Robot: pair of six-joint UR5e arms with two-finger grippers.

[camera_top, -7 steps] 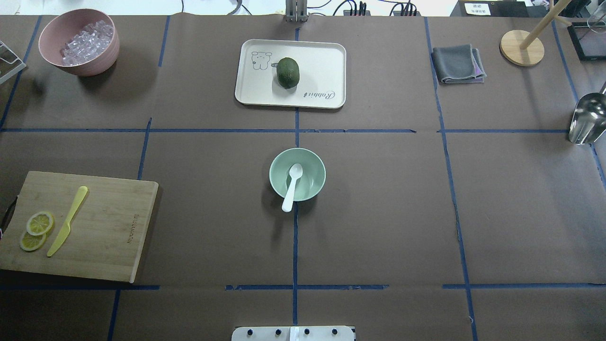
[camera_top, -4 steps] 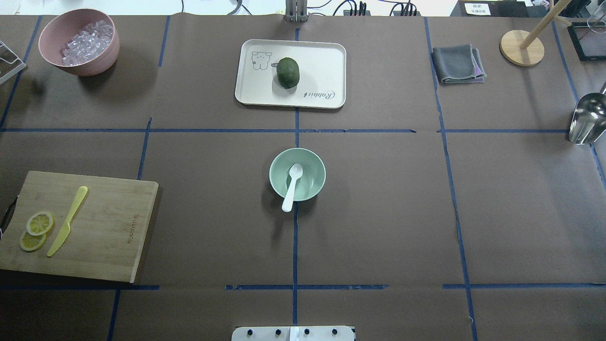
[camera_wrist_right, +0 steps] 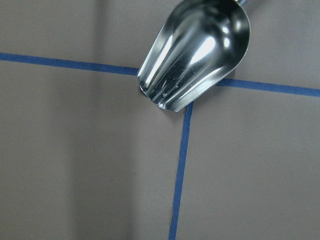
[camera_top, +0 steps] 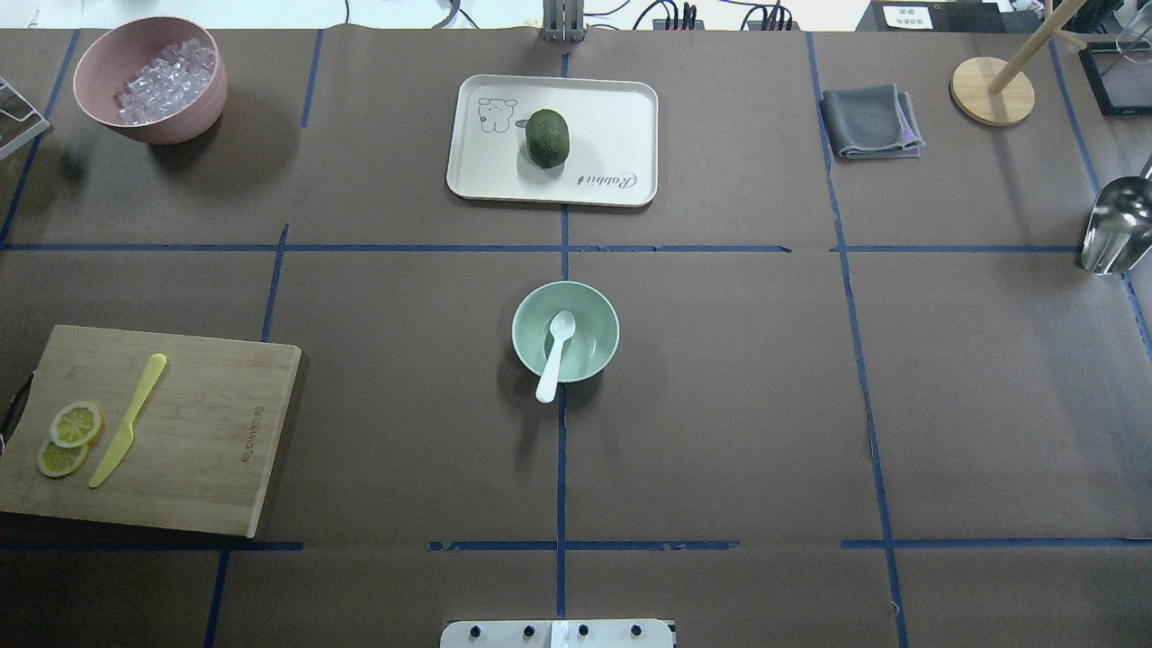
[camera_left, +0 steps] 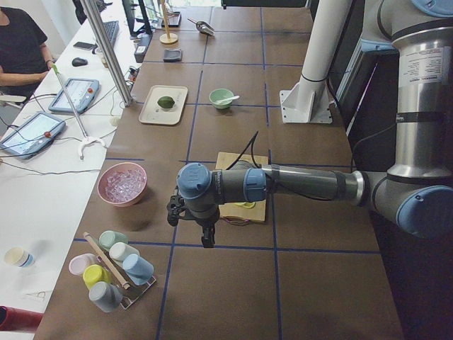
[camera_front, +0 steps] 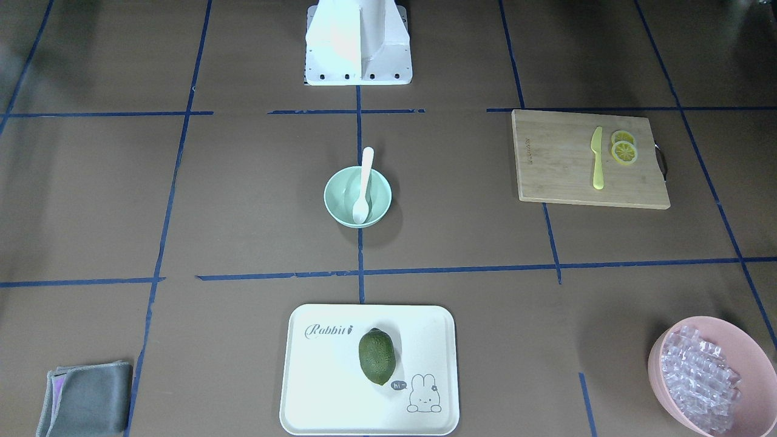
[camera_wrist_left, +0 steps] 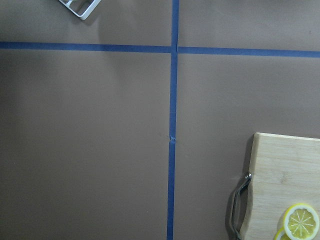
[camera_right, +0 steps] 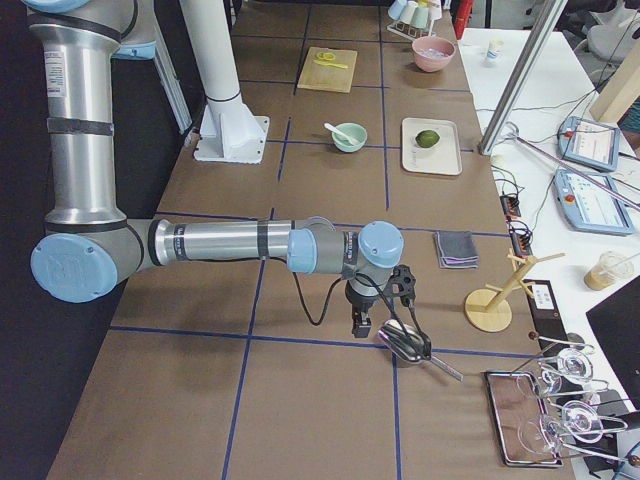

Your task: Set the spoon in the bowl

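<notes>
At table [camera_top: 720, 405] centre, spoon [camera_top: 554, 358] in bowl [camera_top: 601, 344], tray [camera_top: 616, 117] reading "Rabbit" (also "hi~"), left claw [camera_left: 206, 238], right claw [camera_right: 358, 324], both empty, open or shut untellable.

Lit brightly and evenly from overhead, with only soft, faint shadows close around the bowl [camera_top: 565, 330] and beside the pink bowl [camera_top: 150, 79]. Blown out to flat white on the robot base [camera_front: 358, 42] and beyond the far edge of the table [camera_top: 720, 405] in the overhead view, with hard mirror glare on the metal scoop [camera_wrist_right: 195, 50] in the right wrist view. Sharp throughout, both wrist views included; slightly darker toward the corners of the front-facing view.
</notes>
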